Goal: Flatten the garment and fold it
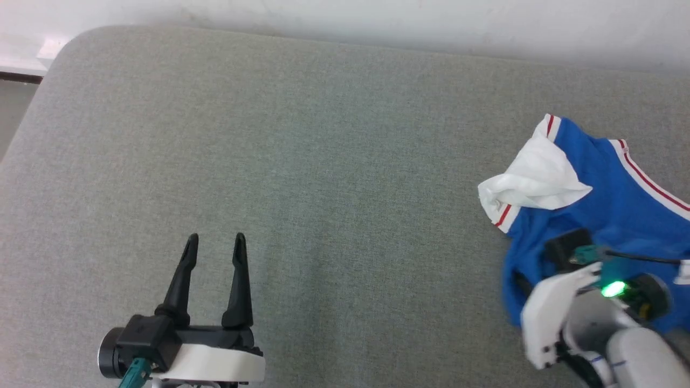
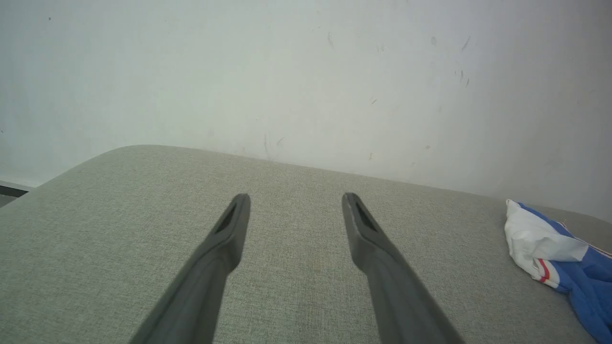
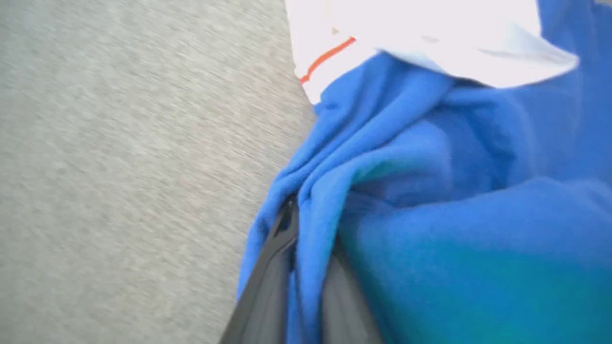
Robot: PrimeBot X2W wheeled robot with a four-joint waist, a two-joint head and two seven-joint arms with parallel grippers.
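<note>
The garment (image 1: 609, 199) is a royal-blue T-shirt, crumpled at the right edge of the grey cloth-covered surface (image 1: 323, 161), with a white sleeve with a red stripe on top. My right gripper (image 1: 560, 250) is pushed into its near left part. In the right wrist view the two dark fingers (image 3: 272, 267) are shut on a bunched fold of the blue garment (image 3: 454, 167), and the cloth hides their tips. My left gripper (image 1: 215, 237) hovers open over bare surface at the lower left, far from the garment (image 2: 573, 267). Nothing lies between the open fingers of the left gripper (image 2: 295, 196).
A white wall (image 1: 377, 21) runs along the far edge of the surface. The surface's rounded corner (image 1: 64, 48) is at the upper left, with floor beyond it. The shirt runs past the right edge of the head view.
</note>
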